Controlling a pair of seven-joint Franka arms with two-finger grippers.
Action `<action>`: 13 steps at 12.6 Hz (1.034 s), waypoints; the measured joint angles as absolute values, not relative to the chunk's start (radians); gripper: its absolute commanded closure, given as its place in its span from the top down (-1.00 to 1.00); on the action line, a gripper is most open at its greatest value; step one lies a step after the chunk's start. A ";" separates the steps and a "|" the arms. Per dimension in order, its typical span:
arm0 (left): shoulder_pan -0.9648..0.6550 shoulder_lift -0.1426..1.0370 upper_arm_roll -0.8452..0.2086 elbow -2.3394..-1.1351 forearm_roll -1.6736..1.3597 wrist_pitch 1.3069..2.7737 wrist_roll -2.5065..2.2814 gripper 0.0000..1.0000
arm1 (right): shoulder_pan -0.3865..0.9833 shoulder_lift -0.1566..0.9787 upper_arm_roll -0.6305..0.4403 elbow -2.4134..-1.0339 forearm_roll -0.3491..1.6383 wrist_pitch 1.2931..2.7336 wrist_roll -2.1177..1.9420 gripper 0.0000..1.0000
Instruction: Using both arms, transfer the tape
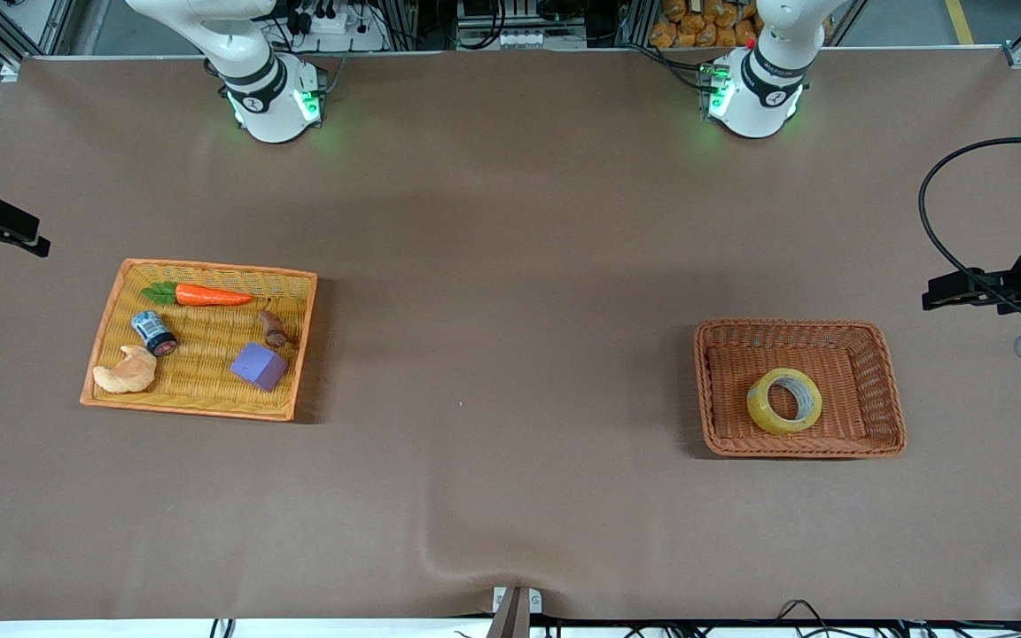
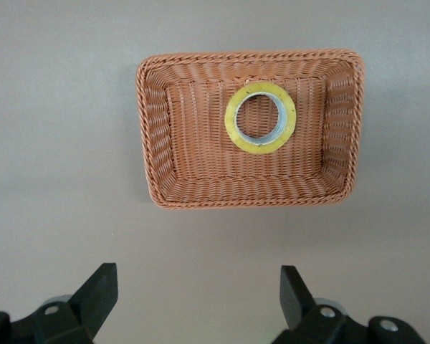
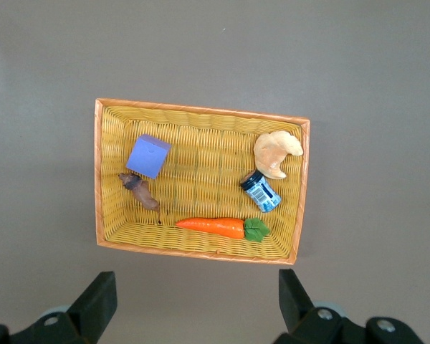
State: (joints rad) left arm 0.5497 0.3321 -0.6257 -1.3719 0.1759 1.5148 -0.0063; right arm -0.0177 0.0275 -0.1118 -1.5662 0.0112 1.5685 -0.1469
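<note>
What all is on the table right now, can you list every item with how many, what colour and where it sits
tape: one, yellowish ring with grey core, lying flat in the brown basket
brown basket: one, reddish-brown wicker, toward the left arm's end of the table
yellow tray: one, yellow wicker with orange rim, toward the right arm's end of the table
carrot: one, orange with green leaves, in the yellow tray
purple cube: one, purple, in the yellow tray
croissant: one, tan, in the yellow tray
small can: one, blue and dark, in the yellow tray
brown piece: one, dark brown, in the yellow tray beside the cube
left gripper: one, black, open, up above the table by the brown basket
right gripper: one, black, open, up above the table by the yellow tray
</note>
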 measured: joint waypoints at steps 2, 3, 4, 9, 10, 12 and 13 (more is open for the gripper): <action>0.465 0.331 -0.552 -1.369 0.175 1.515 -0.007 1.00 | -0.018 0.027 -0.112 -1.566 0.011 1.568 -0.147 1.00; 0.421 0.330 -0.519 -1.369 0.175 1.515 -0.010 1.00 | -0.018 0.027 -0.112 -1.566 0.011 1.568 -0.147 1.00; 0.373 0.328 -0.477 -1.368 0.175 1.515 -0.015 1.00 | -0.018 0.027 -0.112 -1.566 0.011 1.568 -0.147 1.00; 0.124 0.278 -0.148 -1.366 0.017 1.515 -0.017 1.00 | -0.018 0.027 -0.112 -1.566 0.011 1.568 -0.147 1.00; 0.102 0.266 -0.129 -1.367 0.013 1.515 -0.017 1.00 | -0.018 0.027 -0.112 -1.566 0.011 1.567 -0.147 1.00; 0.092 0.255 -0.127 -1.367 0.013 1.515 -0.018 1.00 | -0.018 0.027 -0.112 -1.566 0.011 1.566 -0.147 1.00; 0.092 0.252 -0.127 -1.367 0.013 1.515 -0.018 1.00 | -0.018 0.027 -0.112 -1.566 0.011 1.566 -0.147 1.00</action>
